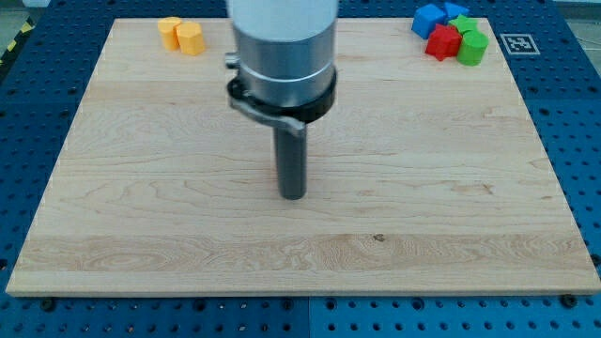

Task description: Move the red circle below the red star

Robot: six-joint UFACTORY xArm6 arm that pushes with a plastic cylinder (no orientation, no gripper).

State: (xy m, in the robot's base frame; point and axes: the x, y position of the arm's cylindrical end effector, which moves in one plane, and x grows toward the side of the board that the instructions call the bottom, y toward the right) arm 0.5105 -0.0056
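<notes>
The arm carried no fingers, so no open or closed state applied; it ended in a straight dark rod. My tip [294,195] rested on bare wood near the board's centre and touched no block.

Left to right: two yellow blocks [181,35] sat touching at the view's top left, shapes unclear. The wooden board [451,216] was pale and smooth-grained. At the view's top right a cluster held blue blocks [432,18], one red block [443,42] of faceted outline, shape uncertain, and green blocks [472,45]. No second red block could be distinguished.
</notes>
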